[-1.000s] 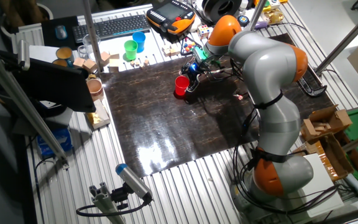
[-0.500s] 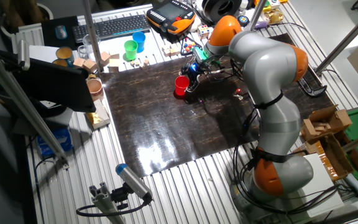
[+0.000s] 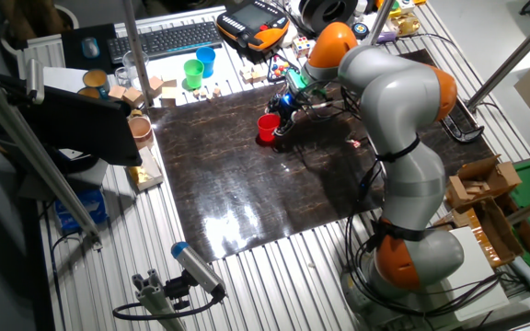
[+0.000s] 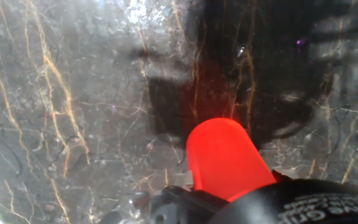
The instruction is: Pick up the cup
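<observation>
The small red cup (image 3: pixel 268 127) stands on the dark marble-patterned tabletop (image 3: pixel 247 193) near its far edge. My gripper (image 3: pixel 280 117) is right against the cup's right side, low over the table. In the hand view the red cup (image 4: pixel 226 159) fills the bottom middle, and the dark fingers (image 4: pixel 291 202) close in on both of its sides. The gripper (image 4: pixel 229 194) looks shut on the cup. The cup's rim is visible beside the hand. A red reflection of the cup lies on the glossy surface.
A green cup (image 3: pixel 193 73) and a blue cup (image 3: pixel 206 61) stand behind the tabletop's far left corner, next to wooden blocks (image 3: pixel 157 89). A keyboard (image 3: pixel 164 39) and an orange pendant (image 3: pixel 254 25) lie further back. A brown bowl (image 3: pixel 140 128) sits at the left.
Almost nothing differs: the arm holds the same pose, and the red cup stays in the same spot beside the gripper.
</observation>
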### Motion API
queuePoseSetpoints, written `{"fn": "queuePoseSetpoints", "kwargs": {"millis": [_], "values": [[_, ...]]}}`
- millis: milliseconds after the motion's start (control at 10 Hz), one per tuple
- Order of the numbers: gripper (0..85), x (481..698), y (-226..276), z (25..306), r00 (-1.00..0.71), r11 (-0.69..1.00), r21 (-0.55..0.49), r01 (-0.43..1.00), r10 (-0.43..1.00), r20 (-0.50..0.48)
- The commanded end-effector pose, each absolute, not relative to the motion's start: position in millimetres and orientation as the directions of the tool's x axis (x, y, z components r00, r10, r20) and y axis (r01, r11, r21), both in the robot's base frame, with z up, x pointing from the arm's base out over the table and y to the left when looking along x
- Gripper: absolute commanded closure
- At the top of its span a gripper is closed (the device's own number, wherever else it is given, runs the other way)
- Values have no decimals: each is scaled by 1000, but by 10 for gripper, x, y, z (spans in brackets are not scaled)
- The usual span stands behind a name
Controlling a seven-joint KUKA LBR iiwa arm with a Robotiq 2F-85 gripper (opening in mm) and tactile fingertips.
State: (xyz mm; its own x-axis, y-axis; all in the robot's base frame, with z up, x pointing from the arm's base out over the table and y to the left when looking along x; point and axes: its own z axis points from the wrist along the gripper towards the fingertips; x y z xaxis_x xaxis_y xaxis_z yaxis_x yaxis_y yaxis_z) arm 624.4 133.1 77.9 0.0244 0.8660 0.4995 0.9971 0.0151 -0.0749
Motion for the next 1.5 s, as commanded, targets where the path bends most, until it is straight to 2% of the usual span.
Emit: {"fn": "queuePoseSetpoints", "kwargs": {"millis": [0,300,600,1000,1400], "values": [[90,6244,1326,797,25,14,-74,997,867,498],[150,6230,1327,878,25,15,-77,997,871,491],[147,6215,1318,939,23,17,-79,997,875,484],[140,6181,1239,1132,13,34,-92,995,889,458],[133,6139,1078,1386,11,37,-92,995,880,474]]}}
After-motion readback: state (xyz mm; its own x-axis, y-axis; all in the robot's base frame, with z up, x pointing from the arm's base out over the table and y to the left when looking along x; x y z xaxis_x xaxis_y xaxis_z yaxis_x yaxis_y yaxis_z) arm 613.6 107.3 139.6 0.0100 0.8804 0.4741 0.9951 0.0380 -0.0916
